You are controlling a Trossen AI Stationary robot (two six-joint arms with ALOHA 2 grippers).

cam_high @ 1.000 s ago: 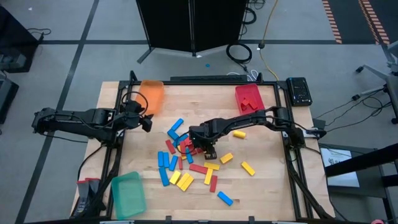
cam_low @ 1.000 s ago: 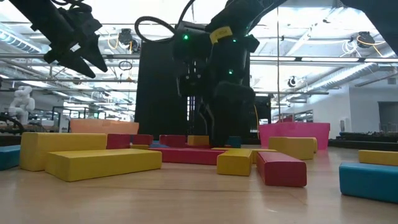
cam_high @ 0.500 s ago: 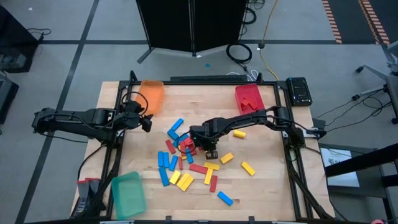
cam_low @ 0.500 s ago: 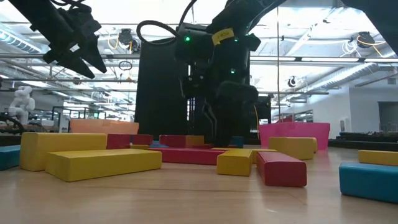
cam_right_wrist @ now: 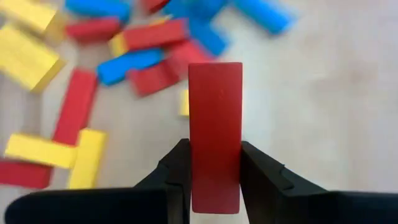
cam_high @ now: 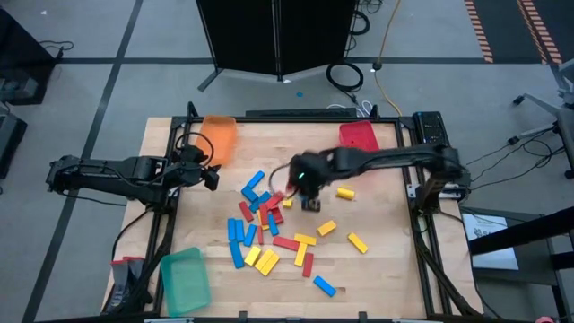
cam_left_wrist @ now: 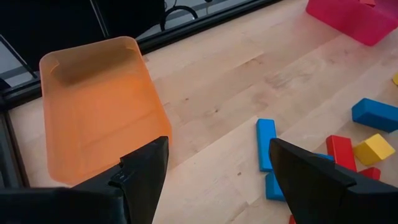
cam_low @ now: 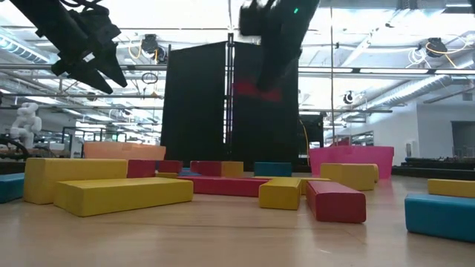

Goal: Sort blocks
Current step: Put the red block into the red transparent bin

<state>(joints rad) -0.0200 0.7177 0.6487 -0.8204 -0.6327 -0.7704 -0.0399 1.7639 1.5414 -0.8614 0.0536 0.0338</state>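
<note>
Carrying red block pinched upright in right gripper, lifted above the block pile | next: likely swing to red tray behind it, release | left gripper spread, waiting beside orange tray | wooden table, workshop beyond

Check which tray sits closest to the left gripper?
The orange tray, right ahead of the left gripper. The red tray and green tray sit at other table corners.
</note>
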